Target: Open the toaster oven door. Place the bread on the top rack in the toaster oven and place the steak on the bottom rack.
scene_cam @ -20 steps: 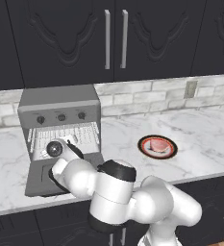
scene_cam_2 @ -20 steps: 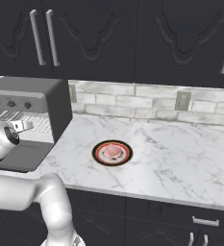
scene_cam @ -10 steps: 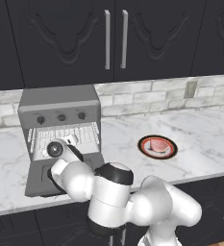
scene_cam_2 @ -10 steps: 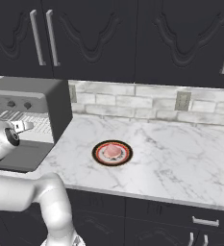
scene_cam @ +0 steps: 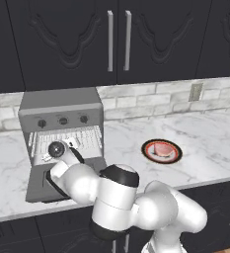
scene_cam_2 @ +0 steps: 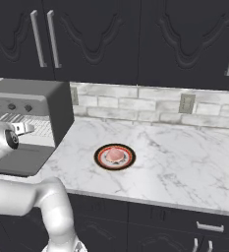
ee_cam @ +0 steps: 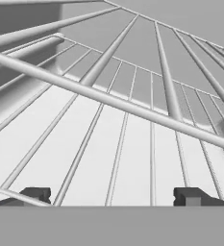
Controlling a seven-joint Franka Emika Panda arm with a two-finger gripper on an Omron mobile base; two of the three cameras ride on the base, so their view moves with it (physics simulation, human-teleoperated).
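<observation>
One toaster oven (scene_cam: 62,111) stands at the left of the counter (scene_cam: 205,143), about 9 o'clock in the left base view, with three dark knobs in a row across its front. One toaster oven door (scene_cam: 42,185) hangs open, folded down flat toward the robot. Inside are light wire racks (ee_cam: 108,101); how many tiers cannot be told for sure from here.

One gripper (ee_cam: 111,196) is pushed into the oven mouth, its two dark tips spread wide with nothing between them, and bare rack wires just ahead. In the right base view the hand (scene_cam_2: 5,139) sits at 9 o'clock, level with the oven opening.

Further right, at about 3 o'clock in the left base view, lies one red-rimmed plate (scene_cam: 147,153), well apart from the oven. On it rests one pinkish piece, the steak (scene_cam: 162,148). The bread cannot be made out anywhere; whether it sits on a rack behind the arm cannot be told.

Against the frames of half a second and a second ago, nothing on the counter has shifted; the arm's elbow has drifted slightly, while the hand stays at the oven mouth with its fingers as wide as before.
</observation>
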